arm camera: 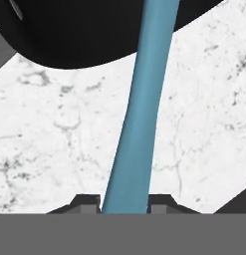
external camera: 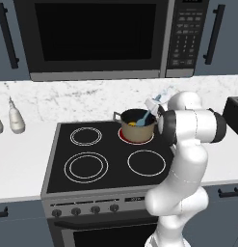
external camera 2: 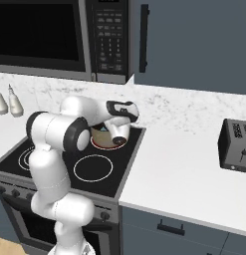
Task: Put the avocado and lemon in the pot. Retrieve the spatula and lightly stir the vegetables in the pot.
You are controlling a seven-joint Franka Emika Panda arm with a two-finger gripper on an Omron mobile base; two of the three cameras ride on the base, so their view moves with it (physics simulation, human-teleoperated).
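The tan-brown pot (external camera: pixel 137 126) stands on the stove's back right burner; in the right base view my arm partly covers the pot (external camera 2: pixel 101 135). A bit of the yellow lemon (external camera: pixel 131 124) shows inside it. The avocado is hidden. The teal spatula (external camera: pixel 147 116) leans in the pot, blade down, with its handle rising to the right. My gripper (external camera: pixel 154 102) is above the pot's right rim, shut on that handle. In the hand view the spatula (arm camera: pixel 139 109) runs up from between the fingertips of the gripper (arm camera: pixel 123 205) into the pot's dark inside (arm camera: pixel 69 30).
The black stovetop (external camera: pixel 111 164) has three more burners, with knobs along its front. A microwave (external camera: pixel 101 36) hangs above it. Two pale bottles (external camera: pixel 15 118) stand on the left counter. A dark toaster (external camera 2: pixel 236 145) sits on the white counter to the right.
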